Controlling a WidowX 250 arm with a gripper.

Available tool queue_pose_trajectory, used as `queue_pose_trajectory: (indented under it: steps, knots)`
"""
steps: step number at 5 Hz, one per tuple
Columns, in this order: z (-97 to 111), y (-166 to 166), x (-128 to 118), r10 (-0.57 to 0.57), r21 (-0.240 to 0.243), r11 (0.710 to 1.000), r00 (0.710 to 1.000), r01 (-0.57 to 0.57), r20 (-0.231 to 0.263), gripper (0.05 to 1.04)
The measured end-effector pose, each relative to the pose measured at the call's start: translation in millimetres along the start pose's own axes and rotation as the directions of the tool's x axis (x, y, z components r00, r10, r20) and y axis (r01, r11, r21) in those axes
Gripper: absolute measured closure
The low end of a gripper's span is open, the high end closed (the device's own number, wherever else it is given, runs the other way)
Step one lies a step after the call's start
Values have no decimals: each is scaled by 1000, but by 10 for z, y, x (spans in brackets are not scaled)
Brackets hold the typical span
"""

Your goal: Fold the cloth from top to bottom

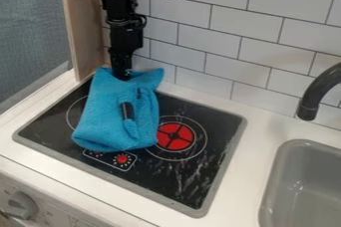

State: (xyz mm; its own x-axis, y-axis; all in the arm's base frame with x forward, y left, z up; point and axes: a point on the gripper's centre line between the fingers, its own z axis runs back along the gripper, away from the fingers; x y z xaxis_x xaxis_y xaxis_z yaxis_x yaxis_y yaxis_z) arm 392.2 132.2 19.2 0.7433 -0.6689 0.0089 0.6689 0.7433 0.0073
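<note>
Your claw (122, 75) hangs down from the top of the camera view, pointing at the far edge of the cloth (110, 116), where its tip overlaps the fabric. You cannot tell from here how far open it is, or whether it has hold of the cloth.

The cloth is bright blue and fuzzy. It spreads from the claw toward you over the left part of the black stove (203, 178), its near edge rounded and one far corner poking up just right of the claw. Its right side is bunched into a raised fold. On the cloth, below the claw and slightly right, lies a small tool (128, 111) with a black handle and a blue end.

Farther below and right of the claw, beside the cloth, is a red burner (175, 136). Behind the claw stands a white tiled wall (243, 37). Well to its right are a dark faucet (318, 91) and a gray sink (274, 183).
</note>
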Motion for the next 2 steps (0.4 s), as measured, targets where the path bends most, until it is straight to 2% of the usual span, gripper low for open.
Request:
queue_pose_trajectory:
  steps: [1, 2]
  knots:
    - [21, -56, 7, -1, -25, 1000, 1000, 1, 10, 1032]
    - [205, -101, 44, 0, -24, 1000, 999, 2, 44, 1032]
